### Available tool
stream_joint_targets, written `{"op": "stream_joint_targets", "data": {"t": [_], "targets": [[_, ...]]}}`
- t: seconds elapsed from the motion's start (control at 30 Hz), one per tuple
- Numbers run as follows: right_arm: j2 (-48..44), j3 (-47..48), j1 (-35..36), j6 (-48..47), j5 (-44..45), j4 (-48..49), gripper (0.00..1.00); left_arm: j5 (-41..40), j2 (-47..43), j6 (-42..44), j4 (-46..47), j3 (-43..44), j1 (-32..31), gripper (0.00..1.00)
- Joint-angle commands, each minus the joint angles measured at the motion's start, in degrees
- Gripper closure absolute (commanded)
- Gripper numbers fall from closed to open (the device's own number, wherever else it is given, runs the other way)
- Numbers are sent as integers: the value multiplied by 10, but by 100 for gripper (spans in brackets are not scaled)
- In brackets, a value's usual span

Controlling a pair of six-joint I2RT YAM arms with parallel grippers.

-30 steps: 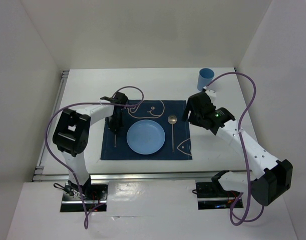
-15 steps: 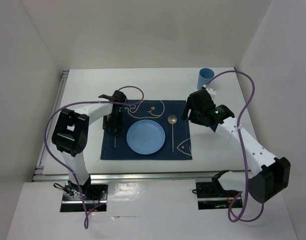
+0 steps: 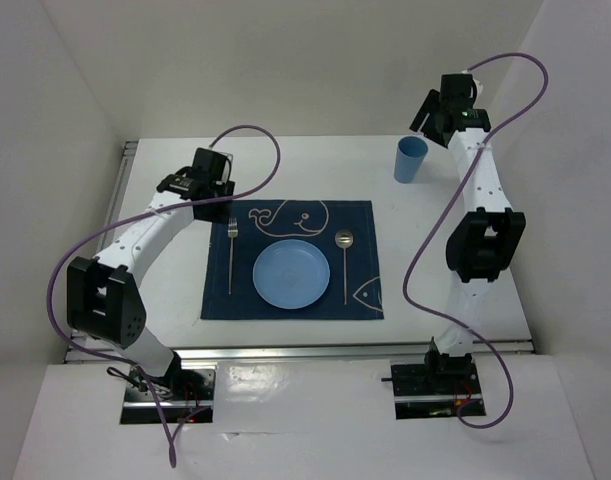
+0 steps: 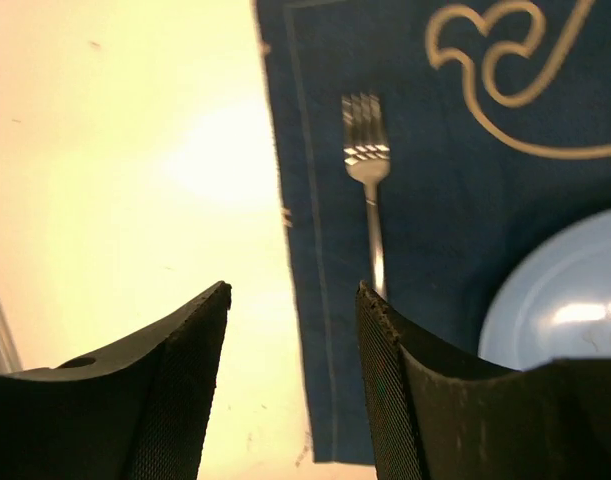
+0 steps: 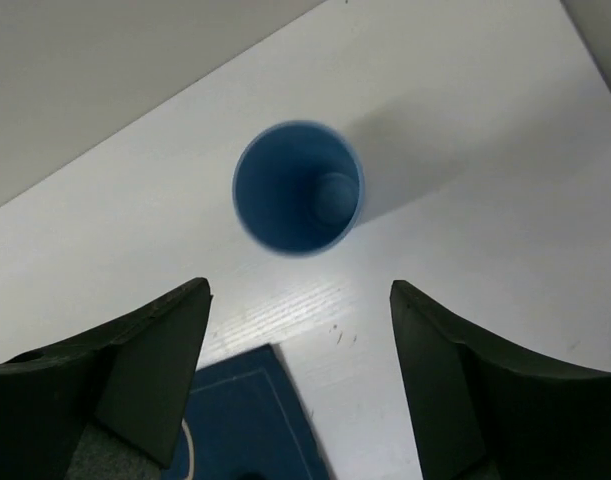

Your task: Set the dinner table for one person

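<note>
On the white dinner table (image 3: 315,165) lies a navy placemat (image 3: 290,300). It carries a light blue plate (image 3: 291,273), a fork (image 3: 231,258) to the plate's left and a spoon (image 3: 345,262) to its right. My left gripper (image 3: 197,184) hovers over the mat's back-left corner, open and empty. In the left wrist view the fork (image 4: 368,180) lies flat ahead of that gripper (image 4: 293,292). A blue cup (image 3: 411,160) stands upright at the back right. My right gripper (image 3: 437,108) hangs high above it, open. The right wrist view looks down into the cup (image 5: 298,188) ahead of that gripper (image 5: 300,292).
Metal rails (image 3: 123,170) run along the table's left and near edges. White walls enclose the back and both sides. The placemat's corner (image 5: 247,420) shows below the cup. The right arm's purple cable (image 3: 425,250) loops over the table's right side.
The left gripper opened, left the fork on the mat and rose toward the back left. The right arm swung up and back from beside the spoon to above the cup.
</note>
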Motion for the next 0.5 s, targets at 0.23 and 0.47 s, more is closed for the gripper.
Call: {"op": "stream_joint_targets", "data": {"t": [0.23, 0.47], "targets": [[129, 91, -38, -28, -29, 26, 27, 43, -2, 11, 10, 19, 93, 39], [150, 24, -38, -28, -35, 100, 35, 51, 23, 1, 0, 24, 113, 39]]}}
